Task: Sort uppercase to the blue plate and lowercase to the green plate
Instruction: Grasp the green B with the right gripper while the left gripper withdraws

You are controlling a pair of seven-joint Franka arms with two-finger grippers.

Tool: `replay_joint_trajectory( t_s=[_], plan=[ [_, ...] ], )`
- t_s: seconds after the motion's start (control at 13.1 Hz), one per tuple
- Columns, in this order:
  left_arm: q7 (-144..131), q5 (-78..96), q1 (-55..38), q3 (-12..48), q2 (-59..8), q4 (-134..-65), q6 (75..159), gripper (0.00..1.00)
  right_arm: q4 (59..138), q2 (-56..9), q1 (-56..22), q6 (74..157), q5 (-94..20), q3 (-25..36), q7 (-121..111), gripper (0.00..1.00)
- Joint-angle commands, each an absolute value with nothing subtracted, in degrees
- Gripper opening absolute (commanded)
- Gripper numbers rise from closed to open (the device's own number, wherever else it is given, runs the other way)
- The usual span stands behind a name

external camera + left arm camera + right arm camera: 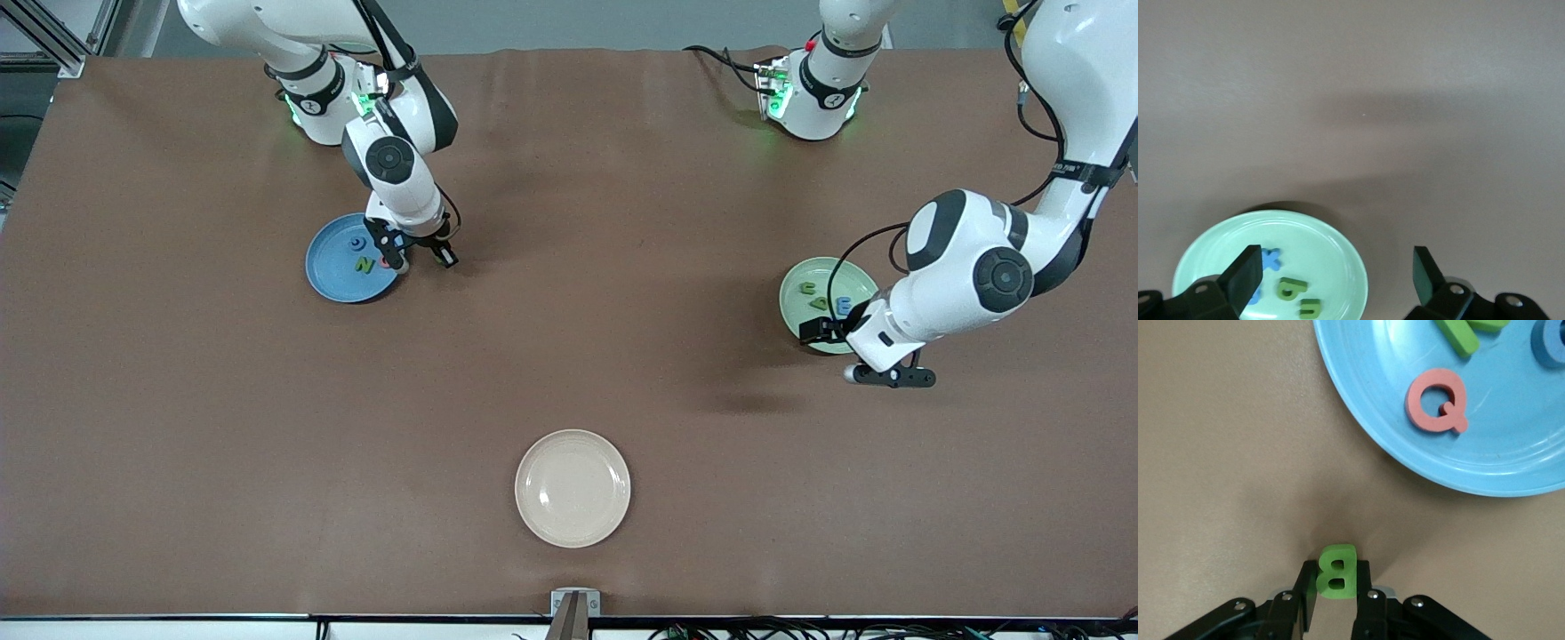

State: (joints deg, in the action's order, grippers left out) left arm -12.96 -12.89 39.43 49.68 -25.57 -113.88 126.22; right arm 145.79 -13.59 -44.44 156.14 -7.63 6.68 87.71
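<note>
Here, the right gripper (1336,587) pinches a green B (1336,571) between its 2 fingers, just above the brown table (569,356) and just beside the blue plate (333,267), at that plate's edge toward the left arm's end. The B lies flat in the pinch, its face turned to the wrist camera. On the blue plate lie a pinkish-red Q (1436,401), flat and face up near the rim closest to the gripper, a green N-shaped letter (364,264) and a blue letter (357,243). The left gripper (889,377) hangs with fingers spread wide and nothing between them, over the table at the edge of the green plate (805,307), where the arm is moving. That plate holds a blue x (1270,259), a green b-like letter (1291,289) and a green E-like letter. A cream plate (573,488) sits nearer the front camera, midway along the table, well apart from both.
</note>
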Motion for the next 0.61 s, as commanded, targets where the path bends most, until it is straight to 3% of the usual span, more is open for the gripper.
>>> replay_joint_trajectory(
  t_s=[0.0, 0.23, 0.53],
  plan=[
    [-5.38, -4.42, 37.18, 45.62, -19.08, -114.70, 125.86, 0.99, 144.60, -9.94, -43.77, 149.98, -6.59, 7.20, 88.68, 0.00],
    [-4.40, -0.88, 37.26, 44.74, -16.53, -114.96, 125.86, 0.99, 139.06, -8.18, -43.33, 137.50, -3.89, 8.26, 88.51, 0.00],
    [-2.99, -0.18, 37.79, 41.75, -12.23, -114.87, 124.54, 0.99, 137.90, -7.29, -41.22, 125.18, 8.87, 9.14, 86.84, 0.01]
  ],
)
